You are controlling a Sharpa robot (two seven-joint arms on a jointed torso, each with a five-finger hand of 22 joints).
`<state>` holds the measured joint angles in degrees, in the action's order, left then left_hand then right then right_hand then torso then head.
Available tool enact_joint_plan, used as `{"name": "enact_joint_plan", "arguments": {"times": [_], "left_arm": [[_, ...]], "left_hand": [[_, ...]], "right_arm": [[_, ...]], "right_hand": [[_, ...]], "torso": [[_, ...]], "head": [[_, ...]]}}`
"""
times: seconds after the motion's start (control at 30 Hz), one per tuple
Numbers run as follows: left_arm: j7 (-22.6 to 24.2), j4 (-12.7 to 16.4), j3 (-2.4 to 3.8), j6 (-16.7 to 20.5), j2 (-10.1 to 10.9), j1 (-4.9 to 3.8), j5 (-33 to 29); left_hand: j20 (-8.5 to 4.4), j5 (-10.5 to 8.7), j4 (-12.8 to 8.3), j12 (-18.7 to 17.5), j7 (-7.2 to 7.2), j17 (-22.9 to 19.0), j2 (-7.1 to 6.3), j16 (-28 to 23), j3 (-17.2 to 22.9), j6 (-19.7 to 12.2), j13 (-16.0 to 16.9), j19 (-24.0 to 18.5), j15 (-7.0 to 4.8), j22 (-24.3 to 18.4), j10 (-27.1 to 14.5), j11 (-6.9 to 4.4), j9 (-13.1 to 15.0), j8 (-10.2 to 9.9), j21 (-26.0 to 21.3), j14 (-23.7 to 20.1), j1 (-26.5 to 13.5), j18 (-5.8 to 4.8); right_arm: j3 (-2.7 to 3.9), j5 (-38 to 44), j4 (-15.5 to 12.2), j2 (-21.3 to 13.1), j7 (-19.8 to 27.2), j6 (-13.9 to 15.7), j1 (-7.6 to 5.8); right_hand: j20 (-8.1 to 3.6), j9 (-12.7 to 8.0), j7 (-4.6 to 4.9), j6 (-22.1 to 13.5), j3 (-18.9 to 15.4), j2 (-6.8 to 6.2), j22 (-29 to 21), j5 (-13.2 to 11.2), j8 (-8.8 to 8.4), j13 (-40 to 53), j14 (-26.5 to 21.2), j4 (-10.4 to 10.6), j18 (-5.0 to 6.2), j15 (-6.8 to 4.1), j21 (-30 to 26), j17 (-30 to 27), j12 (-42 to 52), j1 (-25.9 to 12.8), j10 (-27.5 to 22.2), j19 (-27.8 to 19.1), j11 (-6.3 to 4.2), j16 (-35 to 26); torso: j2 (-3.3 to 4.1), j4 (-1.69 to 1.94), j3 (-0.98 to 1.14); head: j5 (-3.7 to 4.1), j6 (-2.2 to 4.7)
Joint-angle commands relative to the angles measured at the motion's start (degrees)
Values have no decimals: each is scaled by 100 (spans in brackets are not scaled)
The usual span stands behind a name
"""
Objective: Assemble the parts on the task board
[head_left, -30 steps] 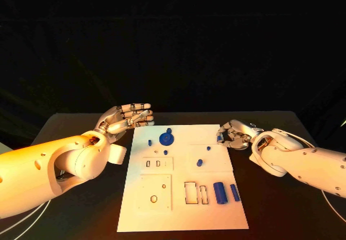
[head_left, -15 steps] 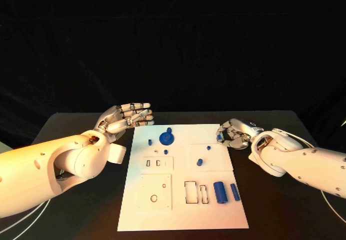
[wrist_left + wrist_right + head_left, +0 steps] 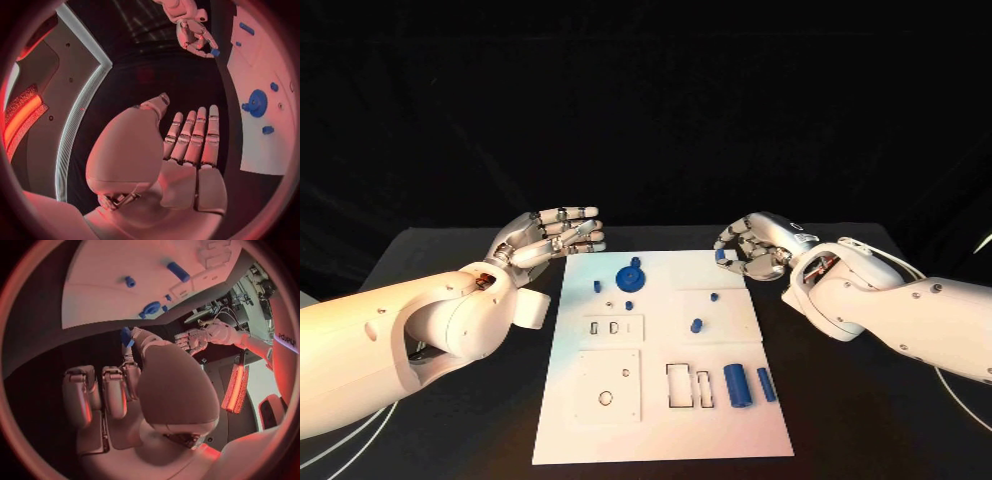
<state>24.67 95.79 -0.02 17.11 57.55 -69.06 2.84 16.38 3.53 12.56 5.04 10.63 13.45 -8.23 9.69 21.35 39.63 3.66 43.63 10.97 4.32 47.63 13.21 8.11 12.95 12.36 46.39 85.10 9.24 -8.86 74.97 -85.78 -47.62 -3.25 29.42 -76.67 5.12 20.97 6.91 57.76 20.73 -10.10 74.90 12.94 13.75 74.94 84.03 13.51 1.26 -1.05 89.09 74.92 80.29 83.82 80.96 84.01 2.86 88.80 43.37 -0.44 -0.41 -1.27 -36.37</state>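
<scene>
Right hand (image 3: 759, 250) has lifted up and inward since earlier, small blue part (image 3: 723, 256) pinched at fingertips; left hand (image 3: 557, 236) unchanged, fingers together, holding nothing.

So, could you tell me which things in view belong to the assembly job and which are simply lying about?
Part of the job:
task board
gear-shaped blue part
two blue cylinders
small blue pegs
small blue part pinched in the right hand
left hand, holding nothing

Just there:
black table
</scene>
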Motion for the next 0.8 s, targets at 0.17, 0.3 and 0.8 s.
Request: {"name": "enact_joint_plan", "arguments": {"times": [0.17,0.3,0.8], "left_arm": [[0,-7,0,-2,-58,0,-32],[-53,-18,-2,91,-76,0,-46],[-90,-47,-8,142,-131,0,-90]], "left_hand": [[16,-13,-15,16,498,3,24,34,31,-37,3,39,10,-3,26,-2,-7,-35,16,44,-53,66],[16,-13,-15,15,510,3,39,35,41,-17,3,48,10,-4,31,2,-5,-29,17,51,-61,68],[16,-14,-14,17,514,3,42,36,44,7,5,52,11,-4,37,4,-1,-21,18,55,-67,68]], "right_arm": [[-7,-85,-551,243,-634,-64,-6],[-16,-46,-737,462,-900,3,36],[-88,536,-724,1326,-1719,-77,446]], "right_hand": [[-49,28,0,32,32,25,1442,-61,57,446,534,0,-103,-50,7,1233,-57,-78,-18,551,-50,26],[-51,28,-1,20,39,30,1434,-64,57,437,533,-3,-100,-52,-3,1227,-67,-77,-26,545,-52,24],[-64,49,-18,20,94,89,1445,-72,108,442,530,-27,-104,-64,10,1216,-66,-68,-14,553,-67,19]], "torso": [[-74,2,-34],[-101,-5,-44],[-110,-15,-48]], "head": [[-23,-43],[-68,-87],[-245,-234]]}}
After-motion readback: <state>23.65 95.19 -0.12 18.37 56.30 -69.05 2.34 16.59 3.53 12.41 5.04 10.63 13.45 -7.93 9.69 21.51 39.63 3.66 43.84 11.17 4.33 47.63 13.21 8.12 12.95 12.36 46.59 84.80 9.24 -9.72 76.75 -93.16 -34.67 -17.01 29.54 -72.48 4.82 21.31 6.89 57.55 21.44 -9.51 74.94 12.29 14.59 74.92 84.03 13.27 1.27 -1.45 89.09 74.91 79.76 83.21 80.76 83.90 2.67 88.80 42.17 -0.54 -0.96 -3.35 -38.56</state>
